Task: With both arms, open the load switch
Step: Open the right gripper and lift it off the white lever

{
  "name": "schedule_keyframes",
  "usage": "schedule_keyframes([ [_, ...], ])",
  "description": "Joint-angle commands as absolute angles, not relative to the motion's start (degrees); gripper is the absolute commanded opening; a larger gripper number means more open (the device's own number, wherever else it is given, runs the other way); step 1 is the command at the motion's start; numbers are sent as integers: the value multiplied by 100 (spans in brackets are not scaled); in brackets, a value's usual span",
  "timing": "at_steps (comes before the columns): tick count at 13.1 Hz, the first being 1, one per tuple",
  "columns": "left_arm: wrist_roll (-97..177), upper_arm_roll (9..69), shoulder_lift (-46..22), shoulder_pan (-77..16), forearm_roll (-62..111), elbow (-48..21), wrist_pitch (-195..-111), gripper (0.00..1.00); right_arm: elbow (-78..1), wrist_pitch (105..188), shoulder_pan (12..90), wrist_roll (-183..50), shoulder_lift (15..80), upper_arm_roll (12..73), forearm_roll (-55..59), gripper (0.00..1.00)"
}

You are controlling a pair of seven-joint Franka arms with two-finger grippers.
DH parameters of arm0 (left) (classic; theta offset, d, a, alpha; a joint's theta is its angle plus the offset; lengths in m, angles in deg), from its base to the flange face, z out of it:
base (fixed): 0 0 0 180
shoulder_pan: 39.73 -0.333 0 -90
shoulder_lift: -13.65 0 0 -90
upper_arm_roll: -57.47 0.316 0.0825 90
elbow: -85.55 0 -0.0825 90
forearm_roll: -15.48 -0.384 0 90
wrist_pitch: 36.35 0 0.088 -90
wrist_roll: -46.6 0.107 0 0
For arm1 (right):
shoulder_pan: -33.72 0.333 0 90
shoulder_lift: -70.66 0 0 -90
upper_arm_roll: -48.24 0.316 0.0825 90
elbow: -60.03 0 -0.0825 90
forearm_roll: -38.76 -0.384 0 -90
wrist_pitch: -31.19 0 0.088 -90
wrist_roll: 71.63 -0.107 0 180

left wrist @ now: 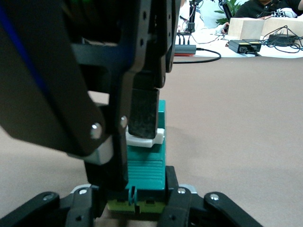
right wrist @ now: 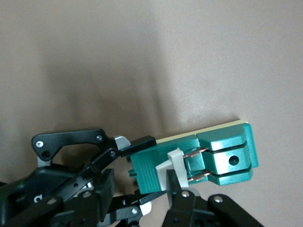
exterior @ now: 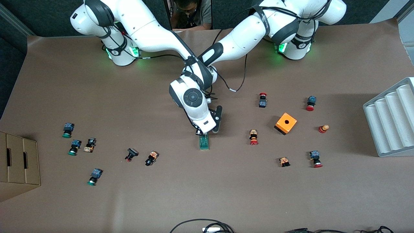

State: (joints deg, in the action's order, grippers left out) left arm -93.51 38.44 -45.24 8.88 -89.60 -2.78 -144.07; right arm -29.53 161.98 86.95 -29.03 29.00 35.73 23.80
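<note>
The narrow green rectangular load switch (exterior: pixel 204 142) lies flat on the brown paper-covered desk (exterior: pixel 207 194) near its middle, its long axis running toward the front camera, with a white sliding piece (right wrist: pixel 171 162) set across its body. Both white jointed arms reach in from their bases and meet over the end of the switch that points toward them. The left tool (left wrist: pixel 136 198) is closed on that end of the switch, its black fingers (left wrist: pixel 173 189) pressed against the two sides of the green housing. The right tool (right wrist: pixel 156 184), seen in the right wrist view, comes down from above at the same end; one black finger (right wrist: pixel 175 187) sits against the white sliding piece and the other against the side of the green body, the tool opening around them. Toward the left arm's end of the desk stands an orange cube box with a round hole (exterior: pixel 286 123), well apart from the switch, and small push buttons with red and green caps lie scattered on either side. A white ribbed tray (exterior: pixel 391 119) rests at the edge of the left arm's end, a cardboard box (exterior: pixel 17 161) at the right arm's end.
</note>
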Motion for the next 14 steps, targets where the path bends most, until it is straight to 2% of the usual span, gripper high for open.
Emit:
schedule_keyframes([
  [1, -9570, 3761, -4621, 1099, -8832, -322, -14314, 47, -2979, 16241, 8655, -2900, 3022, 3594, 2206, 100],
  [8, -9570, 3761, -4621, 1099, -8824, -322, -14314, 47, -2953, 15837, 8567, -2917, 3418, 3576, 2180, 100],
  [14, -9570, 3761, -4612, 1099, -8824, -322, -14314, 47, -2918, 15248, 8295, -3804, 4103, 3567, 2189, 100],
])
